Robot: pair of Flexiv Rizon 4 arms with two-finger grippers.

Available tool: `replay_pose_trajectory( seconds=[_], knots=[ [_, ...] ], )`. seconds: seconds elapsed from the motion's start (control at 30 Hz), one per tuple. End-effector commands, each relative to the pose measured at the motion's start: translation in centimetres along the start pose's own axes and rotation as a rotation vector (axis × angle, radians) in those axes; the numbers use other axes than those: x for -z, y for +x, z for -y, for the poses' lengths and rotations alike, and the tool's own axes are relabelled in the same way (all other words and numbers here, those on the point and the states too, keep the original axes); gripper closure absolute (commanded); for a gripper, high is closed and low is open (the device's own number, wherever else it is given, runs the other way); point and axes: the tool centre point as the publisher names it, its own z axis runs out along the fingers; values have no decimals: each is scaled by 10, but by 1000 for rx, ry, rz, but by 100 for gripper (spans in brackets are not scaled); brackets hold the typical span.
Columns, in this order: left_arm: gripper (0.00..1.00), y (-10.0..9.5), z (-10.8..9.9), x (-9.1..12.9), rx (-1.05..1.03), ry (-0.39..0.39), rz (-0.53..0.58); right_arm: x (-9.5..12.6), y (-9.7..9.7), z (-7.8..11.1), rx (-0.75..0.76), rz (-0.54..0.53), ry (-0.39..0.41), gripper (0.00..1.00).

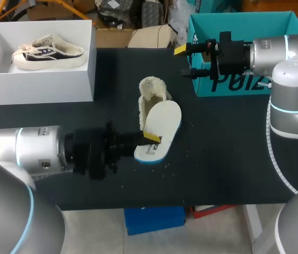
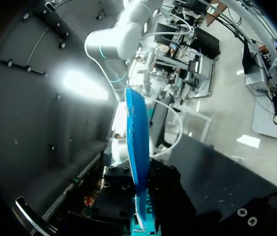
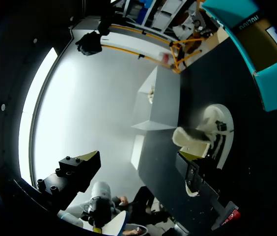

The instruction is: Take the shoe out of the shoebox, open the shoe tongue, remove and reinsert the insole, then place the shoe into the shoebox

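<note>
Head view: insole long axis diagonal, near-left to far-right.

1. A black table carries everything, its top matte and dark.
2. At its far left corner sits an open white shoebox, flat on the tabletop.
3. At the far right sits an open teal box, well apart from the white one.
4. Between them, near the middle, a cream fuzzy shoe lies on the tabletop.
5. A white insole with a blue edge slants over the shoe; whether its lower end touches the table I cannot tell.
6. Small pale specks are scattered on the surface near the shoe.
</note>
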Motion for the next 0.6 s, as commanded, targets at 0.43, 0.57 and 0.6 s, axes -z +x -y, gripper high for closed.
replay_pose_trajectory(
  seconds=[0.43, 0.57, 0.6],
  knots=[
    [100, 29, -34, 22, -229, 36, 13, -2, -1, 1, 0, 0, -3, 0],
    [100, 36, -44, 21, -350, 13, -23, -2, -1, 1, 0, 0, -3, 0],
    [100, 37, -46, 20, -342, 3, -20, -2, -1, 1, 0, 0, -3, 0]
  ],
)
